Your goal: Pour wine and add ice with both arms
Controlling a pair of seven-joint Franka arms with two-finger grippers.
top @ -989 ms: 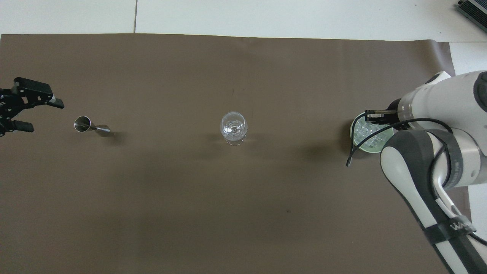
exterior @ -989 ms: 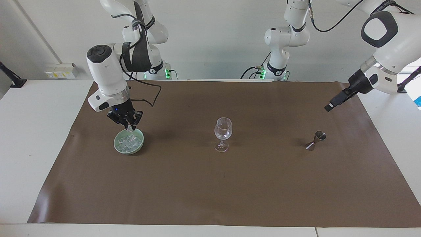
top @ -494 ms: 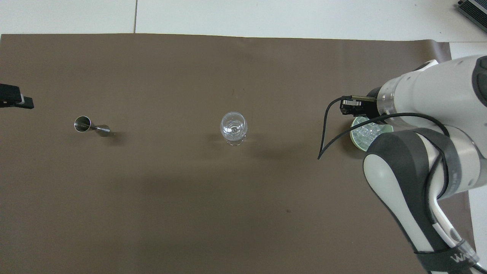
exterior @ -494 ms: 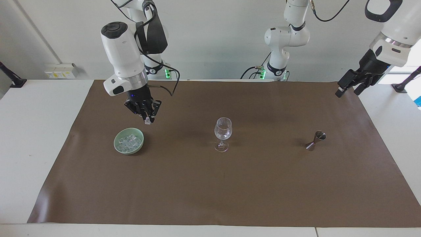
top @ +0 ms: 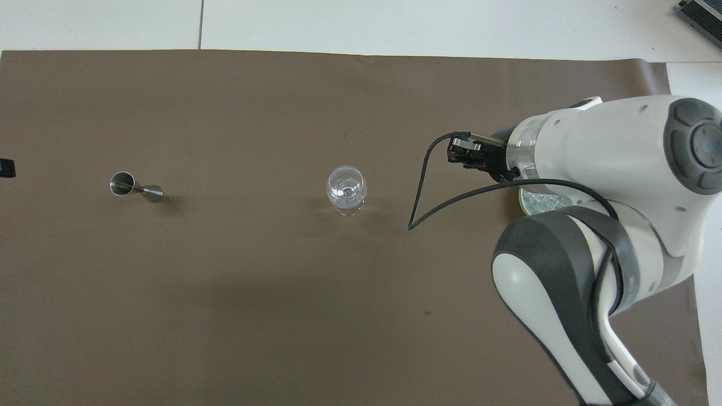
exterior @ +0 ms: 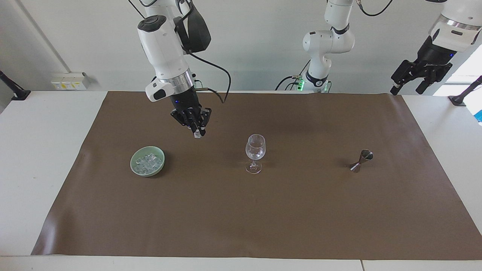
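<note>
A clear stemmed wine glass point(exterior: 255, 151) point(top: 346, 189) stands mid-mat. Ice point(exterior: 149, 162) fills a green bowl point(exterior: 132, 162) toward the right arm's end of the table; in the overhead view the right arm hides most of the bowl point(top: 536, 202). My right gripper point(exterior: 196, 133) point(top: 463, 154) hangs over the mat between bowl and glass, shut on one small piece of ice point(exterior: 196, 135). My left gripper point(exterior: 408, 87) is open and empty, raised high over the mat's corner at the left arm's end; only its tip point(top: 5, 168) shows from overhead. No wine is in view.
A steel jigger point(exterior: 362, 159) point(top: 132, 186) stands on the brown mat point(exterior: 241, 218) toward the left arm's end, level with the glass. A black cable point(top: 428, 186) loops down from the right wrist beside the glass.
The right gripper rose out of the bowl with a piece of ice and moved toward the glass. The left gripper lifted and drew back from the jigger toward its own end.
</note>
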